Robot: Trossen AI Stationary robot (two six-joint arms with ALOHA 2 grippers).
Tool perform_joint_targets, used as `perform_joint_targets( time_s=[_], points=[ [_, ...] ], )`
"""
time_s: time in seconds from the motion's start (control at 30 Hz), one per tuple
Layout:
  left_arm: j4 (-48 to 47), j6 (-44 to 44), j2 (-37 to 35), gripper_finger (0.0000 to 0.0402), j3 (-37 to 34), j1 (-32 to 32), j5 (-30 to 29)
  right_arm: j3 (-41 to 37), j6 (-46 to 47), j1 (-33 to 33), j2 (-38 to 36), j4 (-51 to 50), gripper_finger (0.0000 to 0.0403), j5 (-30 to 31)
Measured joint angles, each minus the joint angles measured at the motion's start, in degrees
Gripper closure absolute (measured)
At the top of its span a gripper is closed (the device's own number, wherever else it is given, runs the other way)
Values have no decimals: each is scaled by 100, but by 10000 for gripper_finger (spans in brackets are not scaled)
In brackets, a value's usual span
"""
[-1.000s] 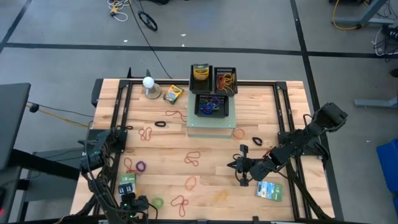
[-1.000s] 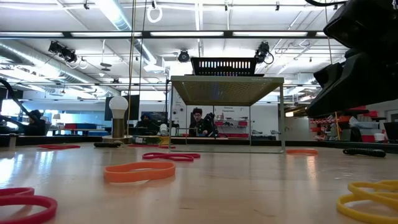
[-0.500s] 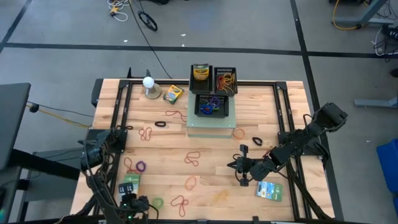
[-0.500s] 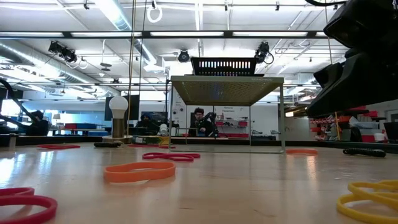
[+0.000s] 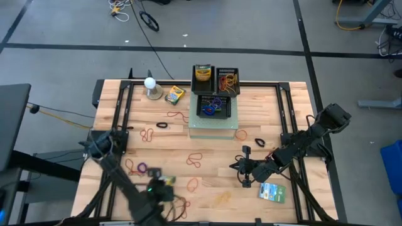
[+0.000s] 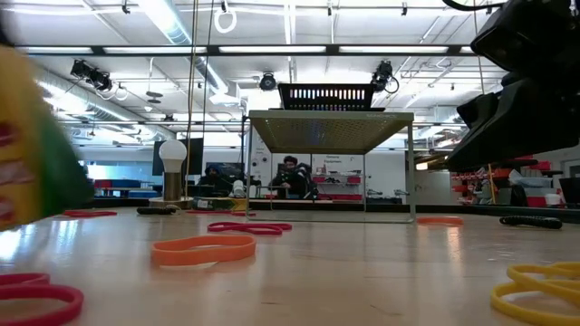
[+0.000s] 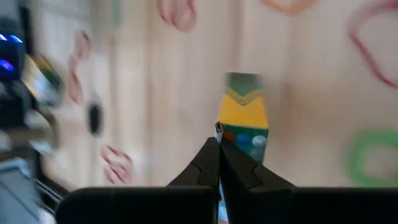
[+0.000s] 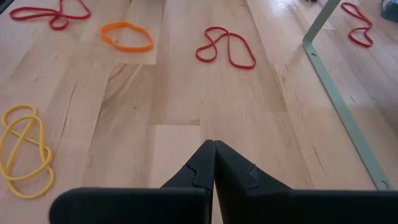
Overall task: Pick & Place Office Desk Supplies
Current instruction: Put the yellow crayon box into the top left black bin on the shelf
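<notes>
We find the left end effector [image 5: 164,182] low over the tabletop [image 5: 264,125] near its front edge, left of centre, clenched on a yellow-green crayon box [image 7: 244,126]; the box juts out past the pinched fingertips [image 7: 210,163] and hangs clear of the wood, blurred in every view. In the low view it fills the left margin as a yellow-green smear [image 6: 32,145]. The right end effector [image 5: 240,168] waits right of centre, nearer the front edge, fingers pressed together on nothing. A green-blue-white packet [image 5: 272,192] lies flat just beside it toward the front right corner. Rubber bands are scattered loose over the boards: orange [image 8: 126,35], red [image 8: 225,47], yellow [image 8: 23,149], purple [image 5: 142,168]. A second crayon box [image 5: 174,95] lies near the back edge, close to the white ball on its base [image 5: 151,86]. Black mesh bins [image 5: 217,85] sit on a raised stand at the middle of the back edge; one holds a crayon box [image 5: 202,72], another rubber bands.
</notes>
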Motion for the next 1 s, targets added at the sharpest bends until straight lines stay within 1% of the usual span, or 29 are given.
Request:
perform_joint_targets(
  time_s=[0.13, 0.27, 0.37, 0.47, 0.53, 0.6, 0.7, 0.77, 0.9, 1.0],
  points=[
    [238, 1184, -24, 398, 0, 587, -321, 0, 0, -1, 0, 0, 389, -2],
    [757, 2272, -24, 398, 0, 1071, -485, 0, 27, -1, 0, 0, 389, -5],
    [1209, 2930, -24, 398, 0, 1339, -580, 0, 107, -1, 0, 2, 389, -46],
    [1518, 3403, -24, 398, 0, 1523, -555, 0, 168, 0, 0, 44, 389, -136],
    [1617, 3635, -34, 398, 0, 1591, -471, 0, 167, 1, 0, 85, 389, -144],
    [1742, 3732, -86, 398, 0, 1603, -269, 0, 162, -3, 0, 133, 389, -142],
    [2137, 3793, -253, 398, 0, 1619, 96, 0, 149, -37, 0, 183, 389, -144],
    [2337, 3800, -380, 398, 0, 1628, 210, 0, 143, -38, 0, 224, 389, -143],
    [2402, 3755, -485, 397, 2, 1779, 519, 0, 56, -38, 16, 328, 389, -143],
    [2418, 3737, -463, 397, 2, 2019, 922, 0, 48, -42, 17, 350, 389, -142]
  ],
)
